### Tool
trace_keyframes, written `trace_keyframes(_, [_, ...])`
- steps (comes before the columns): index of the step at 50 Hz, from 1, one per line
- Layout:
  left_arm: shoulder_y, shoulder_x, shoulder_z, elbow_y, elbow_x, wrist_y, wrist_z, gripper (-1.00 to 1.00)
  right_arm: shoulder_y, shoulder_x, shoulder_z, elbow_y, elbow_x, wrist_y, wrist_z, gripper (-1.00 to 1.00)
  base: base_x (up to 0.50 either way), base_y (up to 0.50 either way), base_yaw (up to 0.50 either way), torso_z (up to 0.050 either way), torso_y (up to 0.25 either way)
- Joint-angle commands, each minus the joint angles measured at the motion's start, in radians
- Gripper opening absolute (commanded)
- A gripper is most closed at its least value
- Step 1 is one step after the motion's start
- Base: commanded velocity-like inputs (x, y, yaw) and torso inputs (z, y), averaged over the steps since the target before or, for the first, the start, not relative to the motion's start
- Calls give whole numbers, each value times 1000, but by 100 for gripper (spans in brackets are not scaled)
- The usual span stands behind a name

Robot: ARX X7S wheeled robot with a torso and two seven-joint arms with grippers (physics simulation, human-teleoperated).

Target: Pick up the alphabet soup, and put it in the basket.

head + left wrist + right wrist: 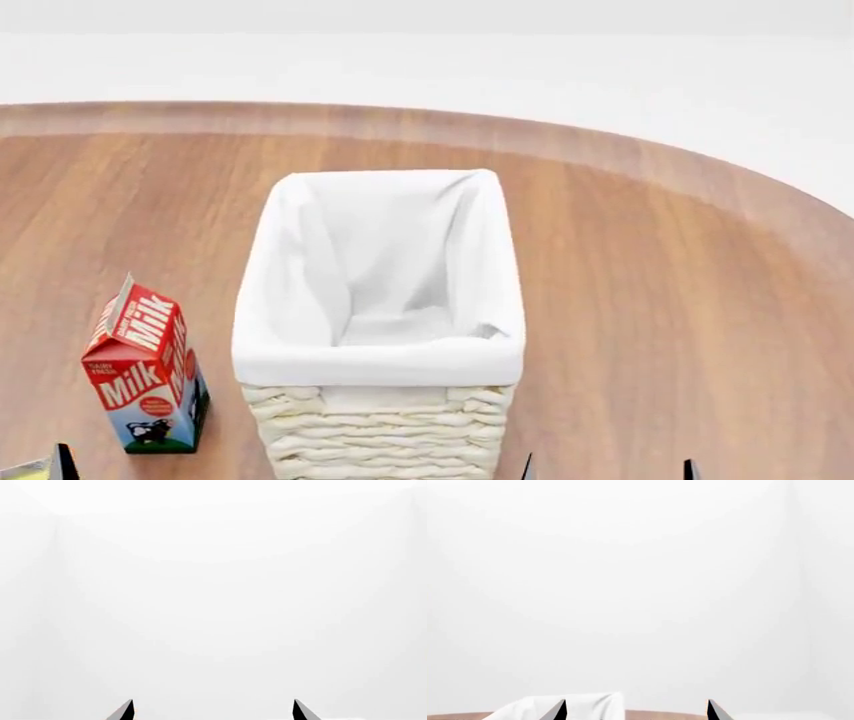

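Observation:
The alphabet soup is out of view in all three views. The basket [380, 420], cream wicker with a white cloth lining folded over its rim, stands in the middle of the round wooden table [667, 300]; its inside looks empty. My right gripper [609, 470] is low at the basket's near right corner, only its two dark fingertips showing. In the right wrist view my right gripper [635, 711] is open, fingertips wide apart and nothing between them, with the basket [580, 706] lining just past one tip. My left gripper [213, 711] is open too, facing blank white.
A red, white and blue milk carton [144, 370] stands upright on the table left of the basket. One dark fingertip [63, 462] shows in the near left corner of the head view. The table's curved far edge [561, 135] meets a white background.

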Motion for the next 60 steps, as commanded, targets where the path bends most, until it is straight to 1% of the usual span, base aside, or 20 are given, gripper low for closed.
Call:
trace_keyframes(1, [-3,-3,3,-4,-2,0,-5,100,8,-3,-2,9,-4,8,10,100,0,0,0,0,0])
trace_keyframes(15, [-1,-9,2,0,-3,1,-13,100,5,21,14,-10,27,17,13,100,0,0,0,0,0])
trace_keyframes(19, [-3,-9,2,0,-2,-5,-15,100,-19,53,32,-47,39,20,9,100,0,0,0,0,0])
trace_keyframes(22, [0,-12,3,3,-2,-8,-15,100,-28,98,40,-69,32,62,-10,100,0,0,0,0,0])
trace_keyframes(25, [0,-13,3,4,-3,-7,-17,100,-40,132,61,-75,70,33,-30,100,0,0,0,0,0])
trace_keyframes(26, [0,-13,4,6,-2,-9,-17,100,-43,165,66,-82,118,40,-57,100,0,0,0,0,0])
trace_keyframes(28, [-1,-13,6,5,0,-12,-17,100,-51,206,60,-78,157,21,-106,100,0,0,0,0,0])
trace_keyframes(29, [-1,-14,6,7,-1,-18,-16,100,-58,249,41,-70,153,46,-147,100,0,0,0,0,0])
trace_keyframes(33, [-3,-17,7,8,-6,-26,-15,100,-84,319,-2,-29,212,-17,-274,100,0,0,0,0,0])
trace_keyframes(35, [-3,-17,8,10,-6,-29,-16,100,-96,360,-23,-1,282,-51,-354,100,0,0,0,0,0])
trace_keyframes(36, [-3,-18,9,11,-7,-30,-15,100,-103,354,-10,17,267,-92,-357,100,0,0,0,0,0])
trace_keyframes(37, [-3,-18,9,10,-4,-31,-16,100,-109,380,-21,16,342,-99,-401,100,0,0,0,0,0])
trace_keyframes(38, [-4,-19,10,11,-5,-32,-16,100,-111,404,-41,25,377,-108,-452,100,0,0,0,0,0])
trace_keyframes(39, [-4,-19,10,10,-6,-31,-17,100,-113,393,-26,36,355,-117,-432,100,0,0,0,0,0])
trace_keyframes(40, [-4,-19,10,9,-6,-30,-17,100,-105,422,-52,40,415,-90,-481,100,0,0,0,0,0])
trace_keyframes(41, [-5,-20,11,8,-7,-30,-17,100,-102,424,-59,53,417,-110,-511,100,0,0,0,0,0])
trace_keyframes(42, [-7,-20,11,6,-7,-30,-16,100,-94,414,-51,69,412,-112,-500,100,0,0,0,0,0])
trace_keyframes(46, [-8,-21,13,5,-7,-28,-17,100,-65,437,-80,82,487,-80,-561,100,0,0,0,0,0])
trace_keyframes(53, [-9,-21,17,-2,-4,-24,-20,100,-17,435,-128,128,479,-51,-632,100,0,0,0,0,0])
trace_keyframes(60, [-9,-19,26,-3,7,-19,-22,100,11,449,-168,107,516,-9,-685,100,0,0,0,0,0])
